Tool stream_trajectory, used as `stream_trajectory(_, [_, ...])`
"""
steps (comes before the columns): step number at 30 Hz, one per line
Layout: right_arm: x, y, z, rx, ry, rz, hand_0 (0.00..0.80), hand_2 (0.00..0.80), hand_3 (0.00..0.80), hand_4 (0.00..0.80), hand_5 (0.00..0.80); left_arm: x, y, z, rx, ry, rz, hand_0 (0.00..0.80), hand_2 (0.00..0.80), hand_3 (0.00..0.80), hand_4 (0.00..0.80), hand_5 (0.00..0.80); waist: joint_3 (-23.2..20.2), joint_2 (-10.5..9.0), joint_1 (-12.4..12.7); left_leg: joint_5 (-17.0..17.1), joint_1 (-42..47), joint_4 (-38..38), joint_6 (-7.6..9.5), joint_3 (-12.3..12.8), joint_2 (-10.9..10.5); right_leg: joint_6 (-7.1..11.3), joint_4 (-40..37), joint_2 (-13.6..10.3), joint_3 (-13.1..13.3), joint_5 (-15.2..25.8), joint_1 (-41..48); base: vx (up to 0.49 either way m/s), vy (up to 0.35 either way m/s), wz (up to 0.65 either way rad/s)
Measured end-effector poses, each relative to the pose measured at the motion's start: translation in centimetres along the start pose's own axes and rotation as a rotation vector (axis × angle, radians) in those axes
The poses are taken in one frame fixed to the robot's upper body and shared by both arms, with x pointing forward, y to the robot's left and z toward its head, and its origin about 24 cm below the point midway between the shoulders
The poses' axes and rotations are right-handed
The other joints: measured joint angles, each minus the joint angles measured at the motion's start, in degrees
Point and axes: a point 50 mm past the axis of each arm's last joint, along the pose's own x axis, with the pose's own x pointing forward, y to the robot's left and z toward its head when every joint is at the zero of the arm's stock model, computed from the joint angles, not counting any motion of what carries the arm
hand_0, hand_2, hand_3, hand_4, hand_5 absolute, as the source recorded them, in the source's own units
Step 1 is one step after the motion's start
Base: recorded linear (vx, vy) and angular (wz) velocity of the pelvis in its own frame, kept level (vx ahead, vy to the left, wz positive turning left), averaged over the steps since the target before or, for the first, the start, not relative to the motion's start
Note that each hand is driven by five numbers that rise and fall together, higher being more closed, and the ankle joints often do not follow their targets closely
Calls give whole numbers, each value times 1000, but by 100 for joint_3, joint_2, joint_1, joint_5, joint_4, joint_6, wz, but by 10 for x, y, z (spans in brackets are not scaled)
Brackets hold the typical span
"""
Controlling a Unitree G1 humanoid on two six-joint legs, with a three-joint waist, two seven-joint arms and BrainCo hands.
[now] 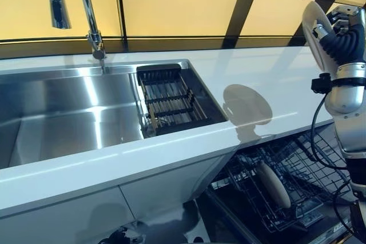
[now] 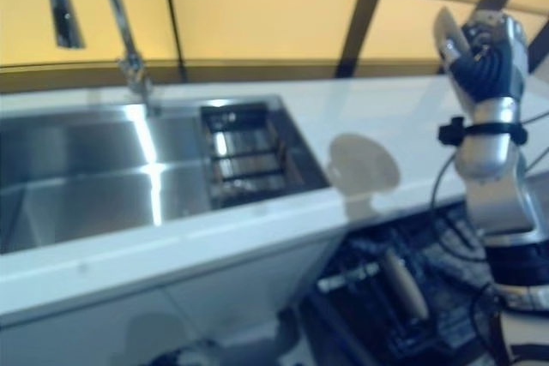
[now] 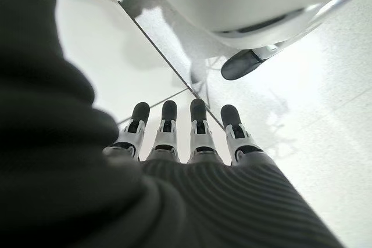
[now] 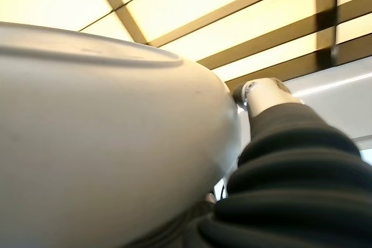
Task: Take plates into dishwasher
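A white plate [image 1: 312, 22] is held upright, well above the right end of the white counter [image 1: 269, 78], by my right hand [image 1: 342, 34], whose fingers are curled round its rim. In the right wrist view the plate [image 4: 104, 137] fills most of the picture, with the thumb [image 4: 263, 93] against its edge. Below the counter the dishwasher rack [image 1: 303, 161] is pulled out, and one beige plate [image 1: 273, 184] stands on edge in it. My left hand [image 3: 192, 143] shows clearly only in its wrist view, fingers straight, holding nothing.
A steel sink [image 1: 68, 112] takes up the left of the counter, with a black drainer basket [image 1: 168, 100] at its right end and a tall tap [image 1: 88, 12] behind it. White cabinet fronts [image 1: 114, 204] run below.
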Motion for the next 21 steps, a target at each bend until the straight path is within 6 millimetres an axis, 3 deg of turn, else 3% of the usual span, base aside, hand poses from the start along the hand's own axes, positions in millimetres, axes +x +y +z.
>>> stream_trajectory(5, [-3,-9,-9,-14,27,4,800,800,800,800,800,1,-6,4,-7,-13,-14,0,0,0,0,0,-81,138,-184,-26,32,1,-38,90,48,-13,-43,58,73,18,3,-44,-115,-9])
stream_trajectory(14, [-16,-13,-24,126,95,117,800,800,800,800,800,1,-13,6,-16,-23,-30,0,0,0,0,0,-153,318,-448,-70,91,-4,-38,302,126,-27,-67,131,281,25,-66,-24,-106,-12])
stream_trajectory(21, [-47,-6,-46,148,170,284,800,800,800,800,800,1,-15,0,-17,-11,-34,0,0,0,0,0,-139,459,-520,-75,72,-1,-47,396,187,-74,-71,205,376,37,-150,-12,-72,-8])
